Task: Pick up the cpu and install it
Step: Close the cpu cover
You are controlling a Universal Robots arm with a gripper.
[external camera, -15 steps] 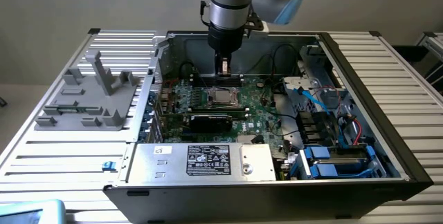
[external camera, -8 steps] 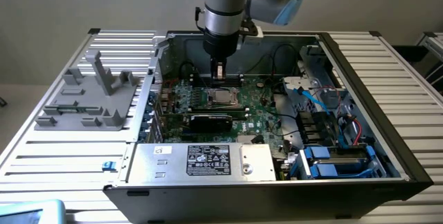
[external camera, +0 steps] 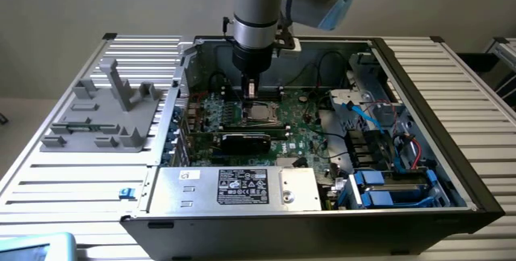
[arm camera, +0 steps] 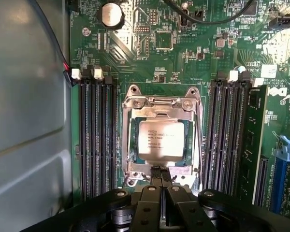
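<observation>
The cpu (arm camera: pixel 160 140), a flat square chip with a dull silver top, lies inside the metal socket frame (arm camera: pixel 159 103) on the green motherboard (arm camera: pixel 193 63). My gripper (arm camera: pixel 160 170) hangs just over the frame's near edge, beside the chip, its two dark fingers pressed together with nothing between them. In the exterior view the gripper (external camera: pixel 251 92) reaches down into the open computer case, just above the cpu (external camera: pixel 260 113).
Black memory slots (arm camera: pixel 94 135) flank the socket on both sides. A grey case wall (arm camera: pixel 29 121) stands close by. A silver power supply box (external camera: pixel 241 187), a black card (external camera: pixel 246 142), blue drive cages (external camera: pixel 395 188) and a grey fixture (external camera: pixel 105 113) surround the work.
</observation>
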